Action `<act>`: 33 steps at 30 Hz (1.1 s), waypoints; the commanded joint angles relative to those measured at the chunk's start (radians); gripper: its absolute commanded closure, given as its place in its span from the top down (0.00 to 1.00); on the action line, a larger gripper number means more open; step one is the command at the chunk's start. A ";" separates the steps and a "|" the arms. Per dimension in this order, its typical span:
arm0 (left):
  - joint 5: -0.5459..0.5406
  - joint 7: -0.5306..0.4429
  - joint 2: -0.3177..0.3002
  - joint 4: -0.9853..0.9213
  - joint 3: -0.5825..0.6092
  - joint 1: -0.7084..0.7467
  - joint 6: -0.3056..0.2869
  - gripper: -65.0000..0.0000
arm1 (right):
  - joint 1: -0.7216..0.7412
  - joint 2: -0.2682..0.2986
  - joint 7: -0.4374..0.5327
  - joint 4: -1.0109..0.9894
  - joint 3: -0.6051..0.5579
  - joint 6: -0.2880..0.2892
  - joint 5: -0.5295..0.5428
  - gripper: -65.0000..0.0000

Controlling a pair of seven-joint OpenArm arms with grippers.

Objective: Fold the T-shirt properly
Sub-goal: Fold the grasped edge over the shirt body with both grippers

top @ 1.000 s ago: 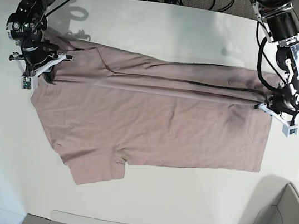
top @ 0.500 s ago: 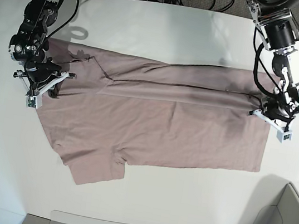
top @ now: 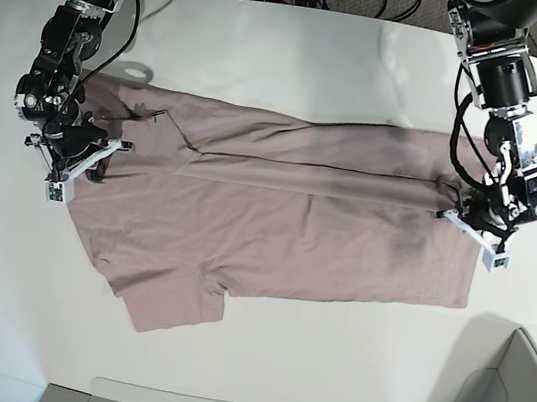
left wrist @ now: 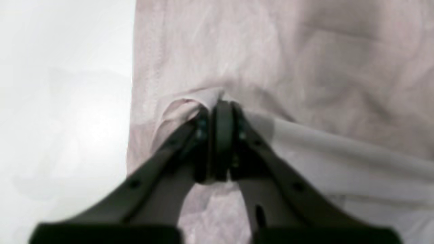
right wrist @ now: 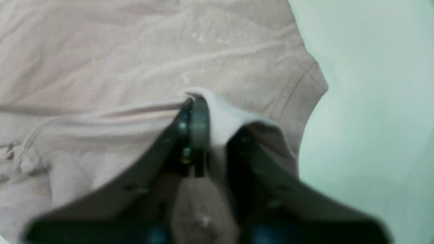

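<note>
The plain dusty mauve-pink short-sleeved cotton T-shirt (top: pixel 277 212) lies spread across the middle of the white bench (top: pixel 291 53), its far long edge doubled over towards the near side so a straight fold line runs from one end of the cloth to the other.

At the sleeve end of the T-shirt the right tool (right wrist: pixel 212 118) sits with its jaws a little apart, a pale tuck of fabric between them. That tuck is gripped, not merely resting there. At the hem end the left tool (left wrist: pixel 218 117) has its jaws nearly together with a pinch of folded edge bunched just ahead of the tips. Here too it is held.

The cloth looks thin, light and limp (it puckers and sags wherever the tools touch it), so I judge it will not keep any shape by itself. It should be taken by the doubled edge at both ends of the fold at once and kept taut between them, or the middle will droop and crease.
</note>
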 commanded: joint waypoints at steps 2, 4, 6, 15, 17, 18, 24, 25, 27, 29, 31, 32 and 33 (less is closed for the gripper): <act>-0.003 -0.008 -0.017 0.025 -0.003 -0.020 0.005 0.16 | 0.017 0.013 0.021 0.040 0.004 -0.004 0.008 0.23; -0.003 0.003 -0.017 0.071 -0.020 -0.017 0.005 0.19 | 0.012 0.013 0.021 0.072 0.006 -0.004 0.009 0.33; -0.003 0.015 -0.014 0.132 -0.055 -0.008 0.005 0.20 | 0.003 0.013 0.021 0.112 0.009 -0.004 0.011 0.40; -0.010 0.048 0.022 0.356 -0.162 0.104 -0.003 0.17 | -0.095 0.005 0.021 0.276 0.035 -0.004 0.015 0.42; -0.012 0.043 0.052 0.376 -0.139 0.135 -0.006 0.10 | -0.126 0.005 0.020 0.278 0.034 -0.004 0.015 0.36; -0.012 0.040 0.060 0.378 -0.105 0.155 -0.017 0.04 | -0.145 0.005 0.020 0.276 0.034 -0.004 0.015 0.31; -0.004 0.012 0.065 0.338 0.014 0.195 -0.037 0.00 | -0.186 0.005 0.020 0.202 0.029 -0.004 0.011 0.00; -0.004 0.005 0.066 0.318 0.017 0.195 -0.037 0.00 | -0.183 0.008 0.020 0.179 0.029 -0.004 0.009 0.00; -0.003 -0.017 0.065 0.257 0.023 0.189 -0.037 0.00 | -0.180 0.015 0.020 0.129 0.031 -0.004 0.009 0.00; -0.003 -0.038 0.060 0.178 0.022 0.187 -0.037 0.00 | -0.166 0.019 0.020 0.092 0.034 -0.004 0.008 0.00; -0.003 -0.063 0.059 0.111 0.016 0.186 -0.037 0.00 | -0.166 0.041 0.020 0.063 0.035 -0.004 0.008 0.00; -0.003 -0.071 0.052 0.089 0.016 0.190 -0.037 0.00 | -0.166 0.045 0.020 0.051 0.035 -0.004 0.008 0.00; -0.003 -0.078 0.036 0.073 0.017 0.193 -0.037 0.00 | -0.168 0.048 0.020 0.040 0.035 -0.004 0.008 0.00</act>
